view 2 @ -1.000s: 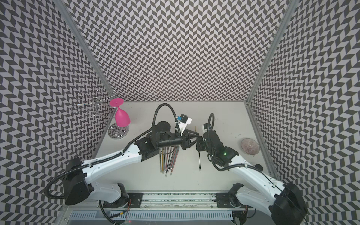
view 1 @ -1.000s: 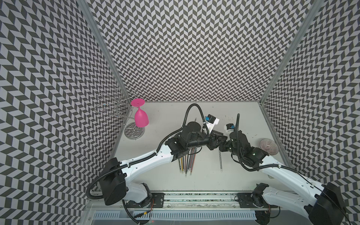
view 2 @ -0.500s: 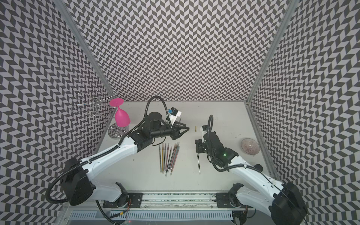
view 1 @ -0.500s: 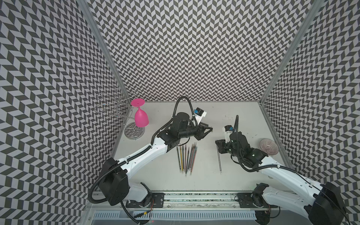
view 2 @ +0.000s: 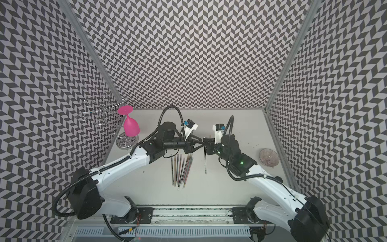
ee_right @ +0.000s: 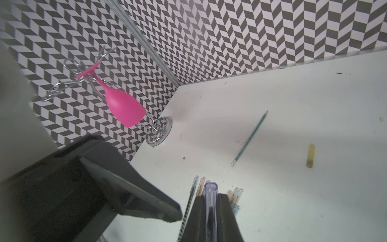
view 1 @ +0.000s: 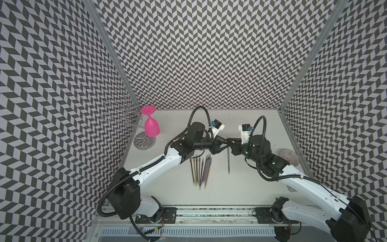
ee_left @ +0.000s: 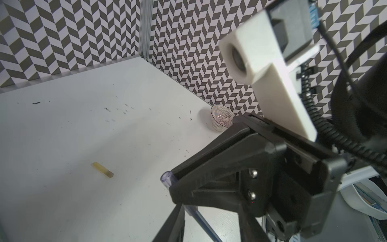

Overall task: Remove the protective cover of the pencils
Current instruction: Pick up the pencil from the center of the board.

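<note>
The right gripper [view 1: 232,144] is clamping shut on the capped end of one thin dark pencil [view 1: 228,161]. That is leaving the clear plastic cover [ee_right: 210,189] poking out past its fingertips, where the other arm can get at it. The rest of that pencil is trailing back toward the robot base over the white table [view 1: 240,188]; I cannot tell if it is touching the table.

The left gripper [view 1: 225,144] is sitting almost tip to tip with it. Its fingers [ee_left: 171,228] are standing apart on either side of the shaft, gripping nothing I can see. This looks like the setup for a pull-apart: one side holding the cover, the other taking the shaft.

The bundle of thin black, yellow, pink and grey-blue pencils [view 1: 201,169] is lying on the table just basewards of the left gripper, with its covers on. One teal pencil [ee_right: 249,139] with a bare sharpened tip is lying apart, probably done, and a small yellowish stub [ee_right: 310,156] is lying near it.

Both arms are reaching forward and inward from the front rail. Their wrists are turning the grippers to face each other roughly level over mid-table.

The pink plastic wine glass [view 1: 151,125] is hanging upside down on the wire rack [view 1: 125,111], and the ribbed glass bowl [view 1: 289,157] is sitting well off to the side.
</note>
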